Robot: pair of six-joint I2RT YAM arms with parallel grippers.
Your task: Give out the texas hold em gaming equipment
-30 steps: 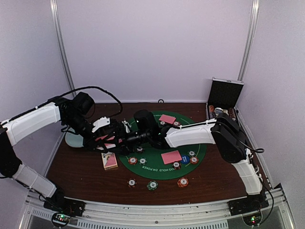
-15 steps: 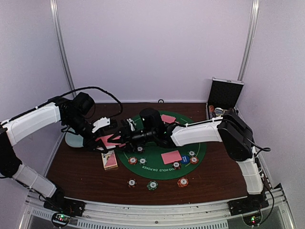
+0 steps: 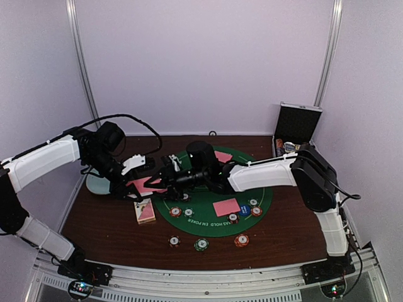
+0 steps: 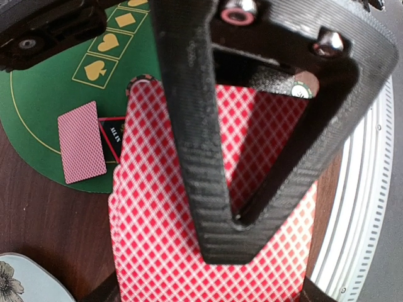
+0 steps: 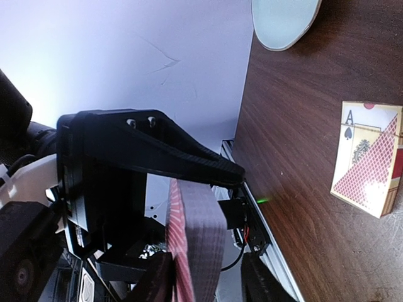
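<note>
Gaping metal case (image 3: 298, 124) — chips (image 3: 288, 148) inside

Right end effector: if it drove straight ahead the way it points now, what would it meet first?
The deck of pink-red-backed cards held by the left end effector. The right end effector has a finger on each side of the deck's edge, so contact would probably come almost at once.

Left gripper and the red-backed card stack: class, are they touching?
Touching. In the left wrist view, the fingertips of the left gripper hold the card stack by its side edges, with no gap between them.
</note>
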